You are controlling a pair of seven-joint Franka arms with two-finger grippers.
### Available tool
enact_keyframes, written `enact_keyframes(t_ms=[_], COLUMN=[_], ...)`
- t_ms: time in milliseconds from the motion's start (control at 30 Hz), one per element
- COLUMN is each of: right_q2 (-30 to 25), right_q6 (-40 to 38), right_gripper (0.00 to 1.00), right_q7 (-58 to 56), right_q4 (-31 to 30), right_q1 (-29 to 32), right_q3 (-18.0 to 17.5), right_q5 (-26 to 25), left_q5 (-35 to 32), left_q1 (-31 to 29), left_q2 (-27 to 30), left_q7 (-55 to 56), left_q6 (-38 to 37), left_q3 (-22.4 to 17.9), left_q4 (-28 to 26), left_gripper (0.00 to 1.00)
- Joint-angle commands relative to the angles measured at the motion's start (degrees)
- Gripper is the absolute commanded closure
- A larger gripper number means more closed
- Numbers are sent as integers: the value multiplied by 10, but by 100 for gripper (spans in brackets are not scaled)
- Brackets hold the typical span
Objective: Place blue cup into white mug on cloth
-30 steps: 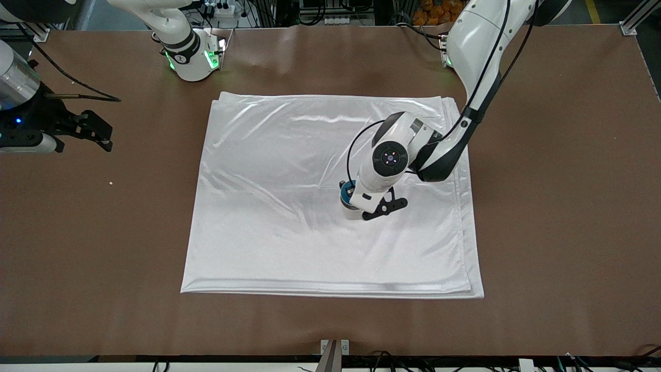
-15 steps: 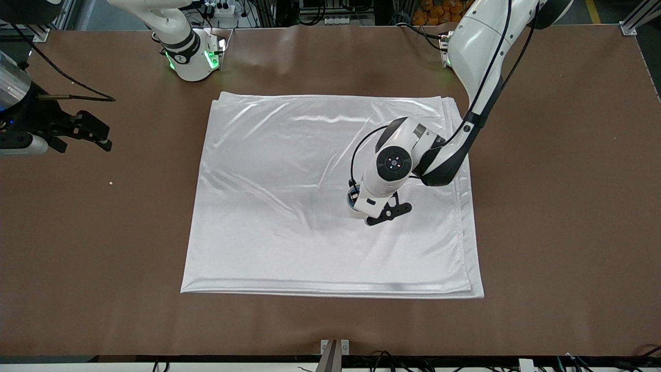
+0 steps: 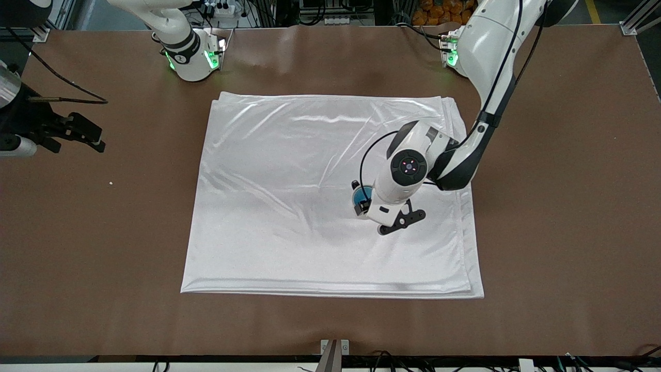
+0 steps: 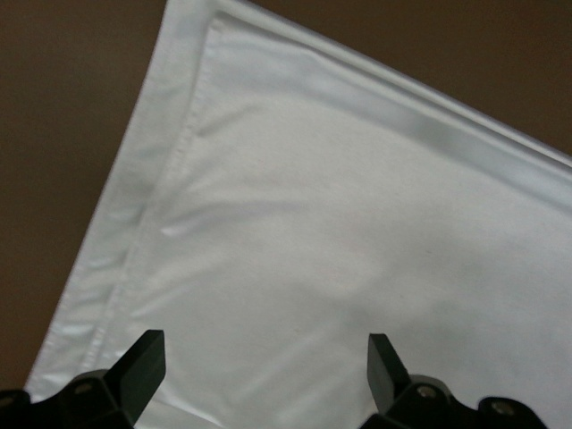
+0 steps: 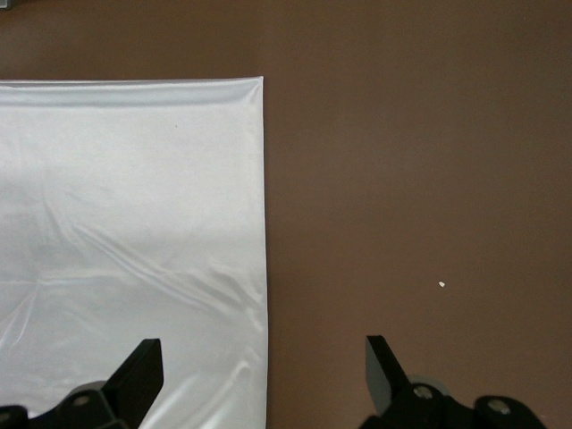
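The white cloth (image 3: pixel 289 206) lies spread in the middle of the table. On it, toward the left arm's end, the blue cup (image 3: pixel 358 198) shows as a blue round opening. It seems to sit inside the white mug, whose black handle (image 3: pixel 355 184) sticks out beside it. The rest of the mug is hidden under the left hand. My left gripper (image 3: pixel 379 206) hovers just beside the cup, open and empty. Its wrist view shows only the cloth (image 4: pixel 340 206) between the open gripper (image 4: pixel 264 344). My right gripper (image 3: pixel 95 137) is open and empty over bare table.
The brown table (image 3: pixel 557 206) surrounds the cloth. A small white crumb (image 3: pixel 110 183) lies on it toward the right arm's end and also shows in the right wrist view (image 5: pixel 441 285). The cloth's edge (image 5: pixel 264 223) runs between the right gripper (image 5: pixel 264 349) fingers.
My left gripper has slid toward the left arm's end of the table, uncovering the blue cup. My right gripper has drawn back toward its own end of the table.
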State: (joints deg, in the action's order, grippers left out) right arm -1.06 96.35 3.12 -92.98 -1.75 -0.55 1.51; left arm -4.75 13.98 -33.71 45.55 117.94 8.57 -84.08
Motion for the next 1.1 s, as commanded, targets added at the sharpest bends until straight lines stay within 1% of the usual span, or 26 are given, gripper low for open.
enact_keyframes(t_ms=[0, 167, 533, 700, 800, 933, 1067], right_q2=[-5, -3, -3, -3, -2, -1, 0], right_q6=[1, -2, -5, -8, -8, -7, -7], right_gripper=[0, 0, 0, 0, 0, 0, 0], right_q7=[-7, -7, -7, -7, -7, -7, -7], right_q4=[0, 1, 4, 3, 2, 1, 1], right_q1=[1, 2, 2, 2, 2, 1, 2], right_q3=[0, -1, -1, -1, -1, -1, -1], right_q5=[11, 11, 12, 13, 13, 17, 17], left_q5=[-17, -18, -19, -18, -15, -17, -11], left_q1=[-40, -72, -146, -189, -199, -205, -205], left_q2=[32, 48, 72, 94, 114, 131, 151], left_q7=[-86, -147, -277, -387, -437, -456, -448], left_q6=[-35, -49, -55, -64, -90, -126, -132], left_q3=[4, 5, 5, 7, 5, 1, 0], left_q4=[-10, -11, -15, -19, -22, -19, -19], left_gripper=[0, 0, 0, 0, 0, 0, 0])
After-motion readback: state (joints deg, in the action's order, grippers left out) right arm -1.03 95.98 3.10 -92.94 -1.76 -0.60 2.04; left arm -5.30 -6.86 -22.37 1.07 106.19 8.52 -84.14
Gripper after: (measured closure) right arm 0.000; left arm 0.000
